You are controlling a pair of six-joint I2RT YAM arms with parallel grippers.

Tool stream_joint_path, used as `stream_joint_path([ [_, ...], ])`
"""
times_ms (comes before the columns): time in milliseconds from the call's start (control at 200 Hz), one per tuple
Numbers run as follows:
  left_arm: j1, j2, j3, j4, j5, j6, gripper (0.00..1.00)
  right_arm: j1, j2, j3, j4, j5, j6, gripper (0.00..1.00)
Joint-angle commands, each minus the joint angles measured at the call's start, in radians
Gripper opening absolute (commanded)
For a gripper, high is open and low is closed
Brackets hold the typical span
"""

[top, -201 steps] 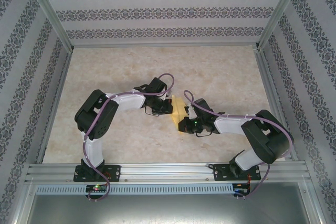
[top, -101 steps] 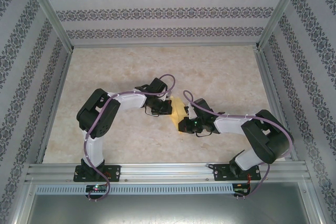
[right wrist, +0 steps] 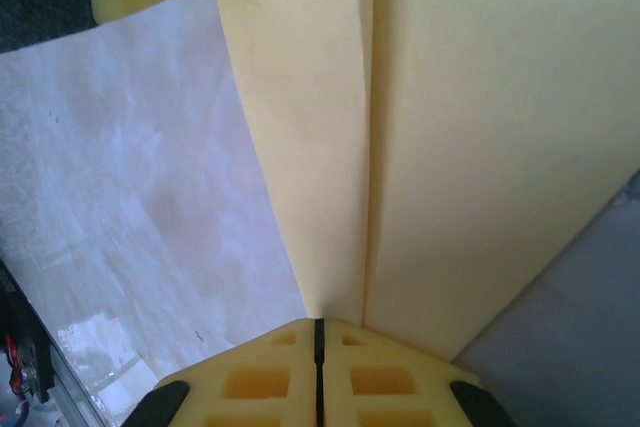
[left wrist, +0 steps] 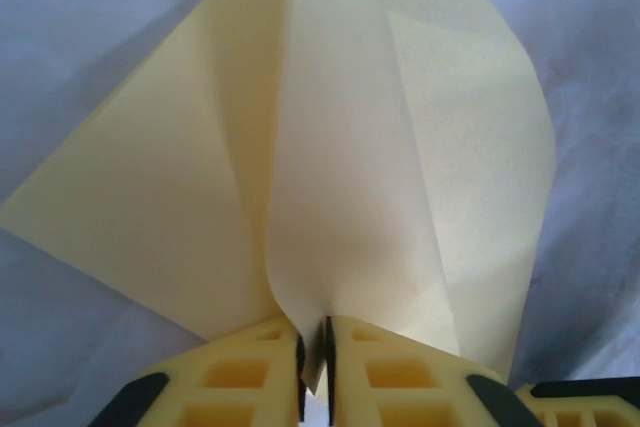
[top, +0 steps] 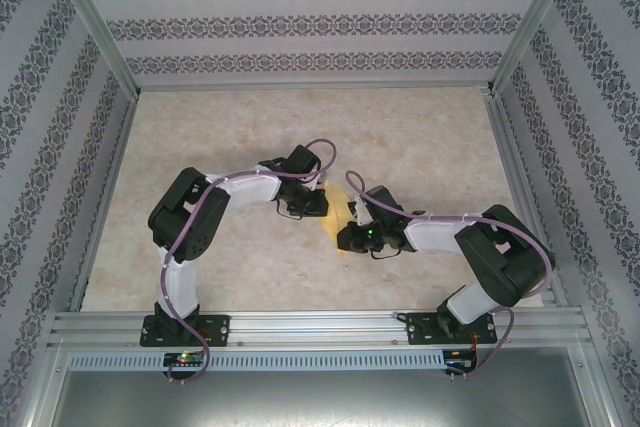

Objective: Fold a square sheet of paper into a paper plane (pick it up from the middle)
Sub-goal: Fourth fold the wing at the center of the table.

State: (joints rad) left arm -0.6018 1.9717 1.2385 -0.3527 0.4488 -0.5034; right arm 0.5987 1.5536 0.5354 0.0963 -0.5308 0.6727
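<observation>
The mustard-yellow square sheet of paper (top: pixel 339 218) is a creased, pointed shape lying between my two grippers at mid-table. In the left wrist view its folded layers (left wrist: pixel 350 147) fan upward from my left gripper (left wrist: pixel 315 347). Those jaws stand a narrow gap apart, with the paper's lower tip loose between them. My left gripper (top: pixel 318 203) is at the paper's far left side. My right gripper (top: pixel 346 238) is at its near end. In the right wrist view my right gripper (right wrist: pixel 319 332) is shut on the centre crease of the paper (right wrist: pixel 480 147).
The beige marbled table (top: pixel 430 137) is walled by patterned panels and aluminium posts. An aluminium rail (top: pixel 320 327) runs along the near edge, where both arm bases are bolted. Purple cables loop over both wrists.
My left gripper's jaws have parted slightly around the paper's tip. Both arms shifted a little; the right wrist moved slightly left. The paper stays between them.
</observation>
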Motion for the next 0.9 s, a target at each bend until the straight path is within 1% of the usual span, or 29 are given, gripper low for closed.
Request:
stream_joint_path([
  [0, 0.019, 0.0, 0.039, -0.056, -0.059, 0.033, 0.21, 0.02, 0.06, -0.031, -0.148, 0.058, -0.035, 0.07],
  [80, 0.019, -0.006, 0.059, -0.07, -0.057, 0.038, 0.25, 0.023, 0.065, -0.028, -0.156, 0.064, -0.039, 0.07],
  [195, 0.02, -0.011, 0.095, -0.1, -0.074, 0.049, 0.26, 0.025, 0.071, -0.025, -0.162, 0.066, -0.045, 0.06],
  [480, 0.022, -0.033, 0.207, -0.232, -0.188, 0.096, 0.33, 0.03, 0.082, -0.019, -0.168, 0.068, -0.052, 0.06],
  [684, 0.02, -0.097, 0.235, -0.274, -0.218, 0.086, 0.35, 0.03, 0.086, -0.014, -0.17, 0.075, -0.051, 0.06],
  [724, 0.02, -0.11, 0.229, -0.267, -0.208, 0.081, 0.35, 0.032, 0.088, -0.014, -0.17, 0.074, -0.051, 0.06],
  [794, 0.017, -0.134, 0.205, -0.242, -0.159, 0.056, 0.35, 0.032, 0.092, -0.012, -0.168, 0.074, -0.049, 0.06],
  [849, 0.012, -0.147, 0.182, -0.214, -0.111, 0.033, 0.33, 0.035, 0.094, -0.012, -0.167, 0.074, -0.049, 0.06],
  [894, 0.007, -0.153, 0.159, -0.18, -0.066, 0.012, 0.29, 0.036, 0.095, -0.012, -0.167, 0.076, -0.048, 0.06],
])
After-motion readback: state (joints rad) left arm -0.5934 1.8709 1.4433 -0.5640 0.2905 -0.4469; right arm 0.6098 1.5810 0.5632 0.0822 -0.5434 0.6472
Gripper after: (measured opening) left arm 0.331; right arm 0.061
